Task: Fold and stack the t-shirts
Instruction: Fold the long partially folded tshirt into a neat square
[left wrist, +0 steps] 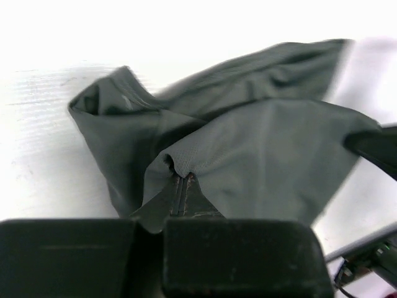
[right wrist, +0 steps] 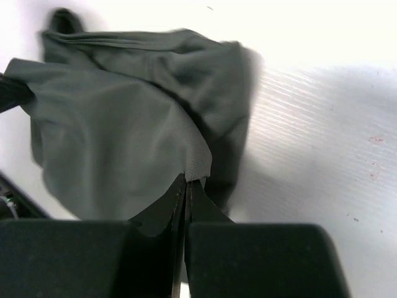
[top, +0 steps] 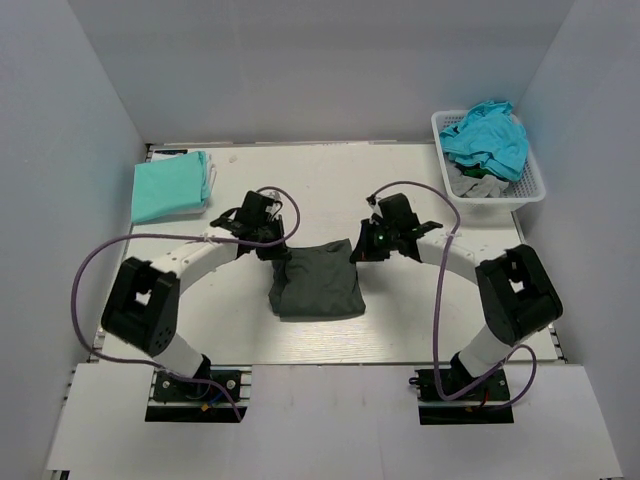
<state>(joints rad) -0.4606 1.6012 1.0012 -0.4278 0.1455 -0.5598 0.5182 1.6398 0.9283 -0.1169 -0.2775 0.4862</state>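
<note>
The dark charcoal-grey t-shirt [top: 318, 280] lies bunched in the middle of the table. My left gripper [top: 277, 250] is shut on its far left edge; in the left wrist view the closed tips [left wrist: 181, 181] pinch a fold of the grey cloth [left wrist: 260, 155]. My right gripper [top: 358, 250] is shut on its far right corner; in the right wrist view the tips [right wrist: 188, 181] pinch an edge of the cloth [right wrist: 111, 136]. The cloth still rests partly on the table between the two grippers. A folded mint-green t-shirt [top: 170, 186] lies at the far left.
A white lattice basket [top: 530, 185] at the far right holds a teal shirt [top: 488, 138] and a grey one [top: 478, 184]. White walls enclose the table on three sides.
</note>
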